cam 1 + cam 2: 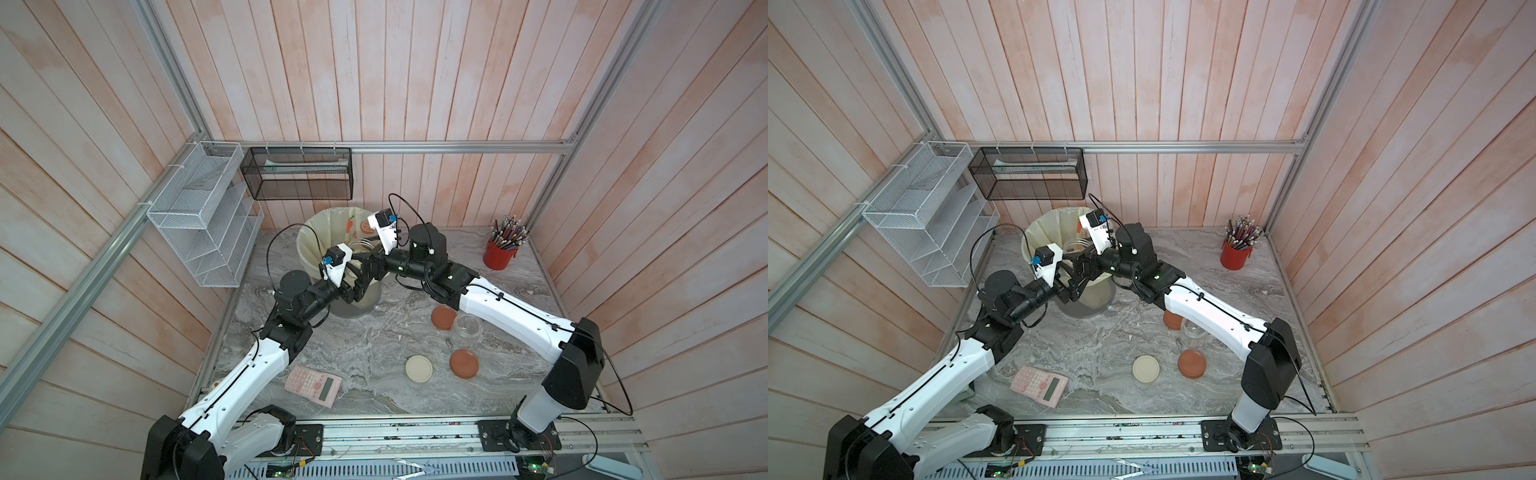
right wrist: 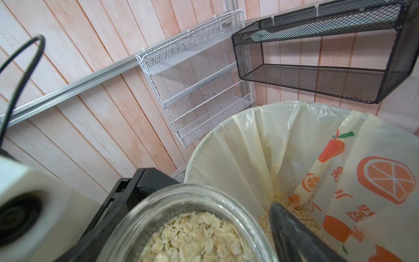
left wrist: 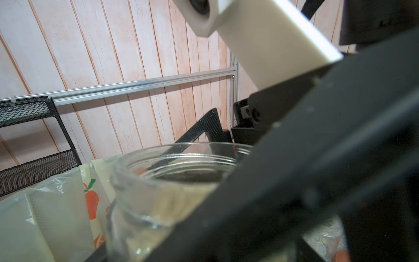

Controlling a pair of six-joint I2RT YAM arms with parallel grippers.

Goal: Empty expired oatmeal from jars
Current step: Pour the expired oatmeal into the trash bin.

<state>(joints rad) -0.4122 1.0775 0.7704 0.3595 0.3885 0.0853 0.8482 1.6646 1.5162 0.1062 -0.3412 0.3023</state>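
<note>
Pink-washed plank walls enclose a grey marbled desk [image 1: 365,345]. A bin [image 1: 306,249] with a cream, orange-print liner stands at upper centre in both top views, and both arms reach over it.

**Step in hand:** pouring, not yet begun.
- The left fingers [image 3: 294,158] are clamped on a clear, lidless jar [image 2: 192,192] held above the bin's mouth.
- This jar is nearly full of pale flaked oatmeal [image 2: 197,236] and only slightly tilted. Nothing is seen falling.
- The right fingers [image 2: 294,231] stand spread wide at the jar's mouth end. A sliver of gap shows between the one visible finger and the rim, so I judge them released and not carrying the jar.

**Containers:**
- The bin holds a layer of loose oatmeal on the liner's bottom, which suggests at least one jar is done.
- An empty jar [image 1: 468,328] stands upright on the desk, right of centre in the frame and just beside the right forearm.
- One terracotta lid [image 1: 442,318] lies just beside the empty jar.
- A second terracotta lid [image 1: 464,363] and a cream lid [image 1: 419,369] lie flat lower in the frame, apart from each other.
- The third jar cannot be placed with certainty.

**Next move, in my judgement:** roll the left wrist so the jar's mouth turns down inside the liner's rim, with the right arm drawn clear first.

**Risks:** flakes could spill over the rim onto the desk, and the smooth glass could slip in the grip as it turns.
</note>
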